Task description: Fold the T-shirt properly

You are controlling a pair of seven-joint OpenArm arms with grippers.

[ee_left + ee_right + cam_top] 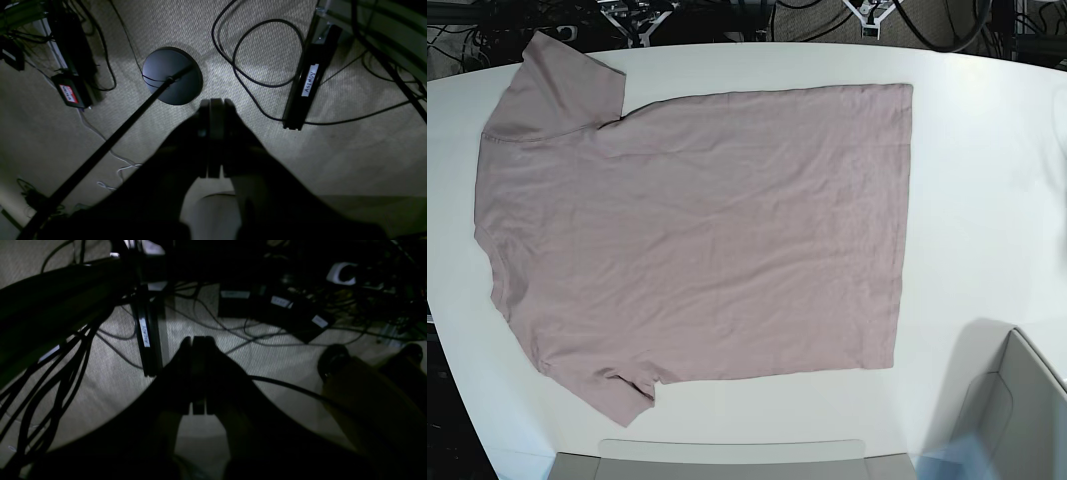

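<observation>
The pink-mauve T-shirt (697,230) lies spread flat on the white table (987,180) in the base view, neck end at the left, hem at the right, one sleeve at the top left and one at the bottom left. The tips of both grippers show at the top edge of the base view. My left gripper (216,101) is shut and empty, hanging over the carpeted floor off the table. My right gripper (197,338) is shut and empty too, also over the floor. The shirt does not show in either wrist view.
A grey panel (727,462) sits at the table's near edge and a grey box (1022,400) at the bottom right. Below the left gripper are a round black stand base (171,75), cables and a labelled black bar (305,83). Below the right gripper are cables and power bricks (277,303).
</observation>
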